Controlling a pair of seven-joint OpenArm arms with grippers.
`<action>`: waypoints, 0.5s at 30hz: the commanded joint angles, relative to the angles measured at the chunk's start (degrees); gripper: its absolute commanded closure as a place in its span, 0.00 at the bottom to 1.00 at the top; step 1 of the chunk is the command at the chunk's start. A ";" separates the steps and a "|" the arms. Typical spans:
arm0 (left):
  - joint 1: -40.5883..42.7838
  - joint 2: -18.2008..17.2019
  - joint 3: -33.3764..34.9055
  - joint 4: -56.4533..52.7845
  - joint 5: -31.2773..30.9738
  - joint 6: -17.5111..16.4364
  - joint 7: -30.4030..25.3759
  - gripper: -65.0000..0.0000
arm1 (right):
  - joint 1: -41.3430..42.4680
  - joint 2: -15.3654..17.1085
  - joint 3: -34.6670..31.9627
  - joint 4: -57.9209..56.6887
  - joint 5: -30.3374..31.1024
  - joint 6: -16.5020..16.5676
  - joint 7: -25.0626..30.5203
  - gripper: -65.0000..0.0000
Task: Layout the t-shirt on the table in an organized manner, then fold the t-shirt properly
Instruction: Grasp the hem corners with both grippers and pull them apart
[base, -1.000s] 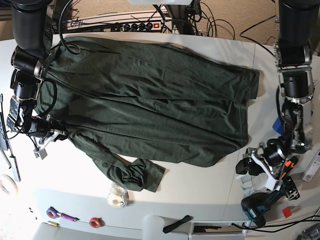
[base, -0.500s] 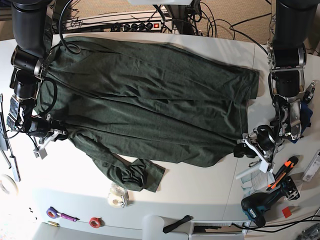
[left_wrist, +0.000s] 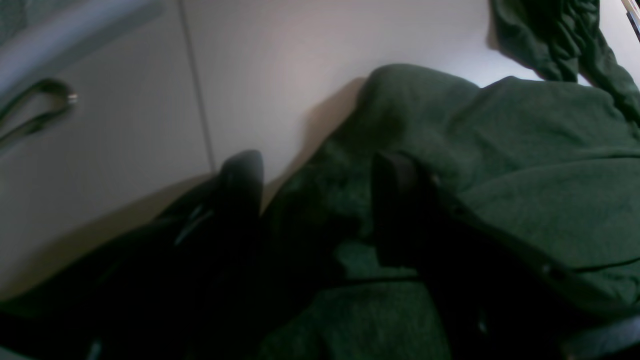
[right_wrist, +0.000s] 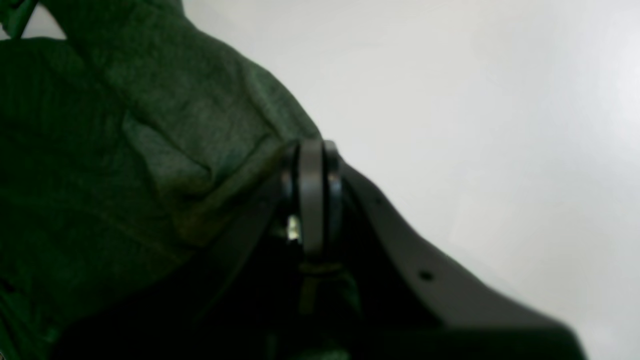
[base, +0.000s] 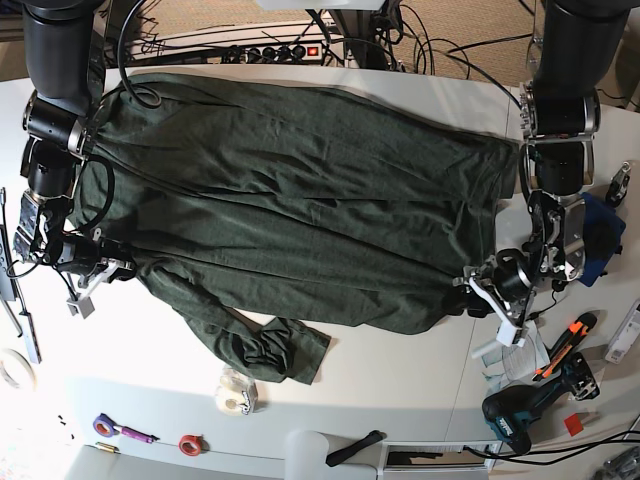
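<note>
1. While spread across the white table (base: 400, 390), dark green t-shirt (base: 300, 200) lies mostly flat; near-left sleeve (base: 280, 352) bunched.
2. Left gripper (left_wrist: 315, 200) at the near-right hem, jaws apart, one finger on fabric, the other over bare table. Risk: closing may catch only the top layer or miss the edge.
3. Right gripper (right_wrist: 312, 195) clamped shut on the left shirt edge. Risk: uneven pull skews the body, adds wrinkles.
4. Risk: clutter near right — utility knife (base: 558, 352), drill (base: 520, 412) — could snag the arm.
</note>
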 joint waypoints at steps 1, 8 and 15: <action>-1.62 -0.42 -0.04 0.57 -0.17 -0.02 0.02 0.46 | 0.15 0.31 -0.46 -0.26 -3.32 -0.56 -2.67 1.00; -1.55 -0.46 -0.04 0.57 -1.57 -1.44 1.25 0.49 | 0.15 0.31 -0.46 -0.26 -3.32 -0.56 -2.32 1.00; -1.57 -0.46 -0.04 0.57 -3.15 -2.99 2.25 0.50 | 0.15 0.31 -0.46 -0.26 -3.32 -0.56 -2.34 1.00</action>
